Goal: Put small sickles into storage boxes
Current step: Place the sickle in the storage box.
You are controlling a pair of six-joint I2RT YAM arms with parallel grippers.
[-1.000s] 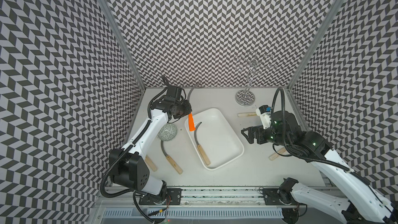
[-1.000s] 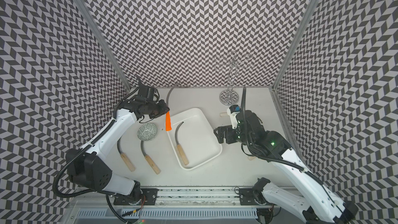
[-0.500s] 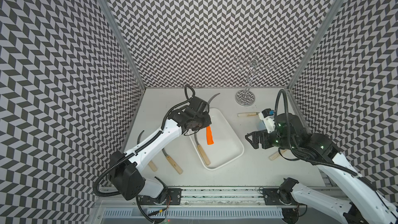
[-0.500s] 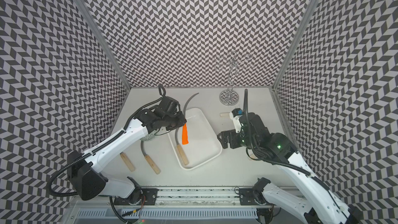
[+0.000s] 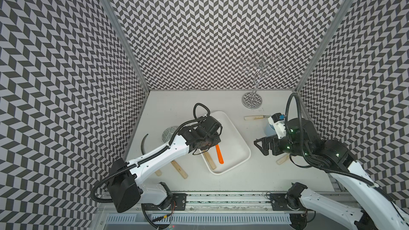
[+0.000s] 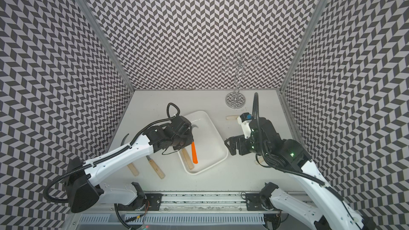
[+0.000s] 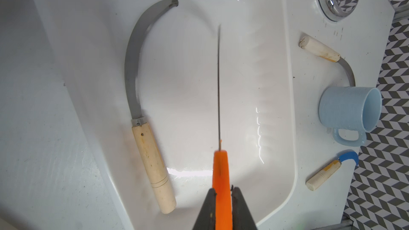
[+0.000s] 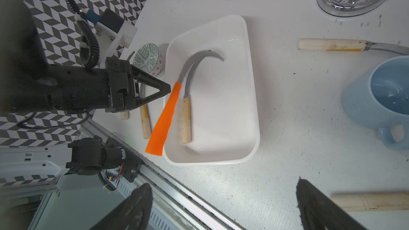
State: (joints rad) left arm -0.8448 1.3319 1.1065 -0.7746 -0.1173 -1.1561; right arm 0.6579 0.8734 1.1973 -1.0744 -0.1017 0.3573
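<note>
Left gripper point(image 8: 164, 90): clamped on the orange sickle point(image 5: 219, 154), pinching the handle near its blade end. In both top views the handle slants toward the lower edge of the frame, over the tray point(image 5: 242, 142); I cannot tell whether it touches the tray floor. In my left wrist view its blade runs edge-on up the middle of the frame. Tray contents: one tray sickle point(image 7: 141, 129), wooden-handled, lying flat just beside the orange one, blade curling toward the tray's far end. Right gripper point(image 8: 223, 183): fingers wide apart with nothing between them, hovering right of the tray at centre right of the top views. Outside the tray, on the table point(image 5: 172, 107): inner sickle point(image 6: 156, 169) and outer sickle point(image 6: 133, 169) at lower left of the tray, partly under my left arm. The far sickle point(image 5: 254, 117) lies to the tray's upper right, its blade passing behind the mug point(image 7: 347, 109). The blue sickle point(image 7: 325, 173), wooden-handled, lies near the mug at lower right of the left wrist view. Bowl point(image 8: 147, 59): just beside the tray's left rim. Rack point(image 5: 252, 101): upper right of the table.
</note>
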